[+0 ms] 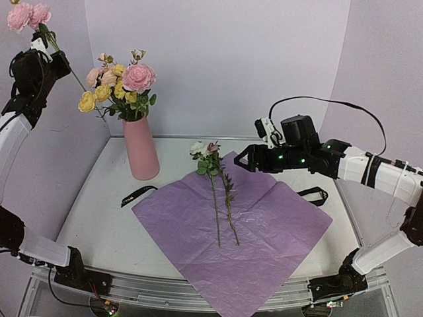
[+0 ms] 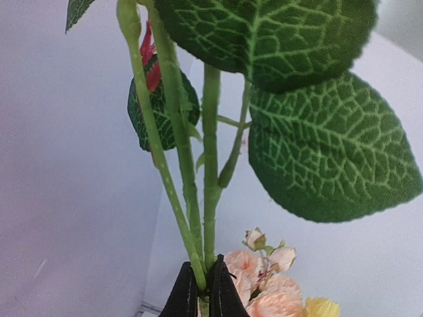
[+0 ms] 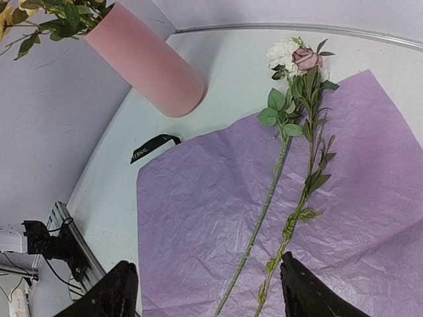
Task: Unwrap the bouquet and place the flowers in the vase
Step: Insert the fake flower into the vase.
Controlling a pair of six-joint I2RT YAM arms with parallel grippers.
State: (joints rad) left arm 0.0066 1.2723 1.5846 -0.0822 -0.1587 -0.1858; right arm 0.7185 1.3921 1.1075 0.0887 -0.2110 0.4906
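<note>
The left gripper (image 2: 204,282) pinches green-stemmed pink blooms (image 1: 28,14) high beside the tall matte pink vase (image 1: 141,150), presumably for insertion, while the right gripper (image 3: 208,290), spread wide, hovers above two flowers (image 1: 221,198) lying on crinkled lilac paper (image 1: 277,224).

Left arm (image 1: 20,99) raised high, jaws clamped; right arm (image 1: 350,164) extended, jaws apart.

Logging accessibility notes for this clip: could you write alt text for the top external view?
The left gripper holds pink-bloomed stems high at the upper left, above and left of a pink vase that has several flowers in it. Two loose stems lie on the spread purple paper, with the open right gripper beside their blooms.
</note>
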